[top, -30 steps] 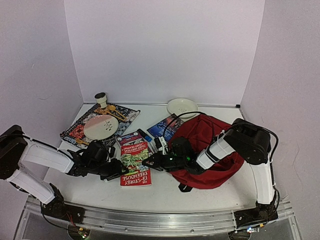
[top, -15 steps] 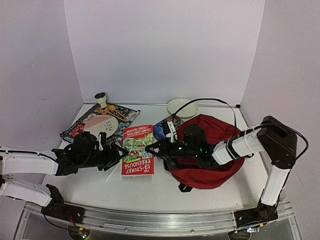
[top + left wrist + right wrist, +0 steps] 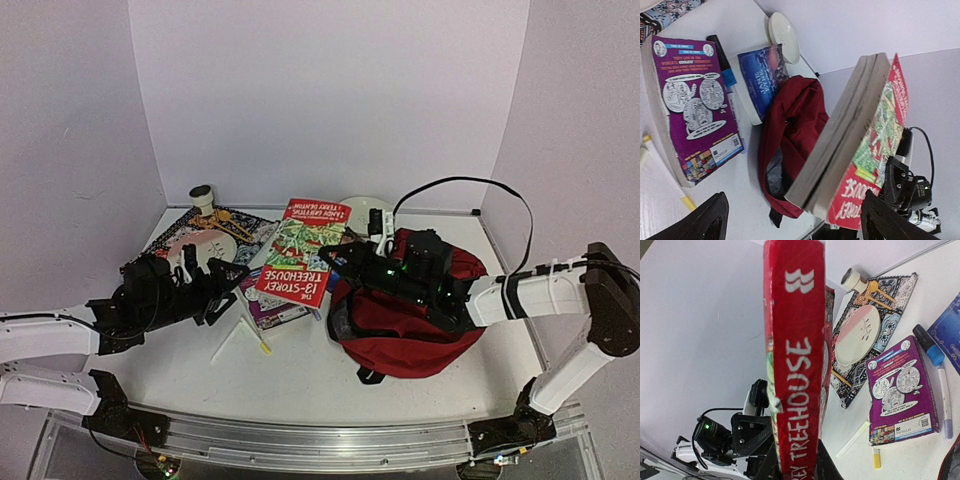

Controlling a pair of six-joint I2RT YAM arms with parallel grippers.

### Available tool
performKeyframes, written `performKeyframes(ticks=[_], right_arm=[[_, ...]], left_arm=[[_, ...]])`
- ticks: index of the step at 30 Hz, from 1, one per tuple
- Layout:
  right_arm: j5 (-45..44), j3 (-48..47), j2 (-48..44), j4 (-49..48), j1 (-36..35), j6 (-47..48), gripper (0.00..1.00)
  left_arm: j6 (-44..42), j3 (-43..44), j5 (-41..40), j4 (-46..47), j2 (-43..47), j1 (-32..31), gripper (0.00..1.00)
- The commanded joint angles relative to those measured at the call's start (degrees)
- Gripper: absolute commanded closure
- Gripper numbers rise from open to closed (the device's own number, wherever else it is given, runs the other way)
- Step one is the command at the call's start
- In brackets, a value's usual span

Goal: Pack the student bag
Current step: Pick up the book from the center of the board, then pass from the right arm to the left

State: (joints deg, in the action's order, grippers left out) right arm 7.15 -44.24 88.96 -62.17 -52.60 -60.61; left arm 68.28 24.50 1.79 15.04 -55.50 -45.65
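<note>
1. My right jaws are clamped on the spine of the red book (image 3: 303, 252), which hangs tilted in the air, clear of the desk (image 3: 300, 390).
2. My left jaws stand wide apart with nothing between them, low over the desk and well to the left of the right jaws.
3. The student bag (image 3: 400, 330) lies on the desk just below and behind the right jaws, its mouth towards the lifted book.
4. I can see only partly into the bag. I judge the packing barely begun, with the red book first to go in.
5. Not yet packed, ahead of the left jaws: the purple book (image 3: 690, 105), the blue book (image 3: 760, 80) and a marker (image 3: 720, 55).
</note>
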Motion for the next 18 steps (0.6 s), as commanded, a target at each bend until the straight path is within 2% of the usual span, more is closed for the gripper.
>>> performKeyframes(ticks=[1, 5, 7, 11, 18], right_arm=[[-7.1, -0.6, -5.25, -5.5, 0.12, -2.19, 1.0], [-9.96, -0.42, -6.1, -5.79, 0.05, -3.93, 1.0], [-10.83, -0.24, -6.49, -6.66, 0.08, -4.42, 1.0], [-11.88, -0.47, -7.12, -7.48, -0.04, -5.31, 1.0], [-11.9, 0.49, -7.14, -11.33, -0.04, -8.33, 1.0]], left_arm=[[4.0, -0.77, -3.56, 12.83, -1.16, -3.41, 0.06], [3.64, -0.26, -11.38, 17.21, -2.89, -9.69, 0.03], [4.73, -0.39, -12.88, 19.65, -4.03, -10.81, 0.02], [7.97, -1.02, -13.65, 25.43, -7.45, -11.1, 0.01], [6.81, 3.68, -11.54, 30.6, -14.29, -11.72, 0.0]])
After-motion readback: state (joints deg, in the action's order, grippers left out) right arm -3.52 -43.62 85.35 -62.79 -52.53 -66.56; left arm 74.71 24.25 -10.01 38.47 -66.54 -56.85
